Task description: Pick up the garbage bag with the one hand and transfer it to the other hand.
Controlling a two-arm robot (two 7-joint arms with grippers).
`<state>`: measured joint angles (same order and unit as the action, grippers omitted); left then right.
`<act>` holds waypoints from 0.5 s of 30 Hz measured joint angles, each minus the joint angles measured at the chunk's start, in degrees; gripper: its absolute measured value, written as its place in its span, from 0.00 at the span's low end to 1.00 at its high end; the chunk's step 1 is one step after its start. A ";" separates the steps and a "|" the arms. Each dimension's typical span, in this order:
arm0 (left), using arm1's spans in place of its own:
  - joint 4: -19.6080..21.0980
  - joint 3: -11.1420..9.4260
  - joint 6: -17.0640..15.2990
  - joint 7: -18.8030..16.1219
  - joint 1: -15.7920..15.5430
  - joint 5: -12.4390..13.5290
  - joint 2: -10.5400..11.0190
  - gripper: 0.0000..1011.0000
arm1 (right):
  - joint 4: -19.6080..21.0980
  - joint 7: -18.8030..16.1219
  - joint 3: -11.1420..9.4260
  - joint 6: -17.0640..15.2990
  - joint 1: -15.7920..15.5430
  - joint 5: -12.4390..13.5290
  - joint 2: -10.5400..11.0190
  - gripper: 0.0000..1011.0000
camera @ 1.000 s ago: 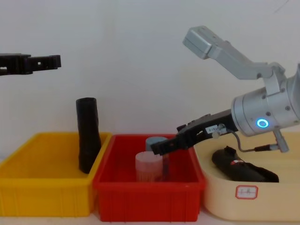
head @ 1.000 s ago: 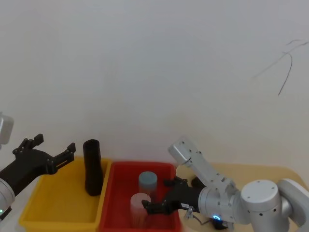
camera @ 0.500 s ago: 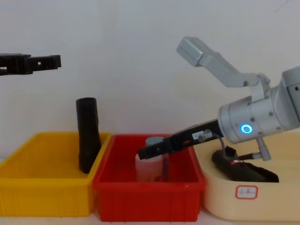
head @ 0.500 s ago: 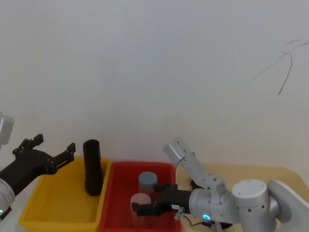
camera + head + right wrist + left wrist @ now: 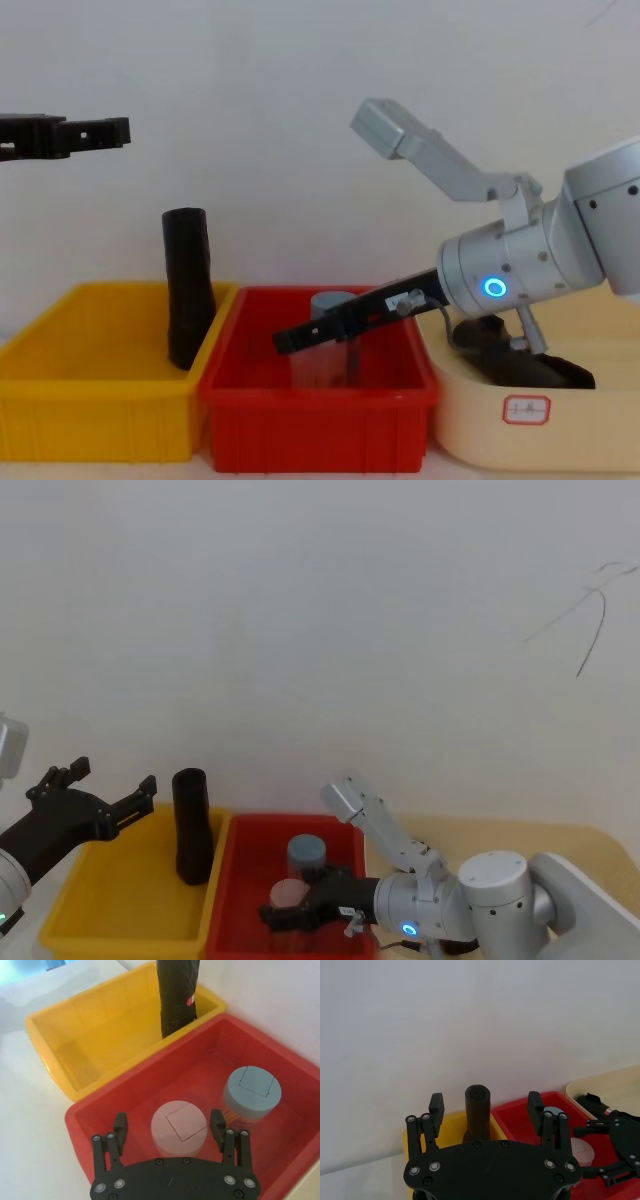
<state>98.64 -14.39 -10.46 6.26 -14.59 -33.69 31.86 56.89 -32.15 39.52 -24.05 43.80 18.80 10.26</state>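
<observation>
Right hand advanced to 9 o'clock across red bin, open, toward pink-capped jar; left hand open, waiting

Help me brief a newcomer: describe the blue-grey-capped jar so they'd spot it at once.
Find the red bin in the middle, between the yellow bin and the cream tray. Two jars stand inside it. Yours is the blue-grey-capped jar farther from the robot, whereas its neighbour, the pink-capped jar, stands nearer, by the open right gripper.
</observation>
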 joint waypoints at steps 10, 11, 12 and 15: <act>0.00 0.00 0.00 0.00 0.00 0.00 0.00 0.99 | -3.57 0.02 0.52 1.68 1.08 -1.38 -1.04 0.99; 0.00 0.00 0.00 0.00 0.00 0.00 0.00 0.99 | -3.81 0.02 0.55 1.85 1.14 -1.48 -1.13 0.99; 0.00 0.00 0.00 0.00 0.00 0.00 0.00 0.99 | -4.33 0.01 0.60 2.07 1.30 -1.66 -1.27 0.99; 0.00 0.00 0.00 0.00 0.00 0.00 0.00 0.99 | -5.34 -0.06 0.69 2.49 1.62 -1.93 -1.58 0.99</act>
<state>98.64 -14.39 -10.46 6.26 -14.59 -33.69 31.86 51.55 -32.21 40.20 -21.55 45.42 16.87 8.68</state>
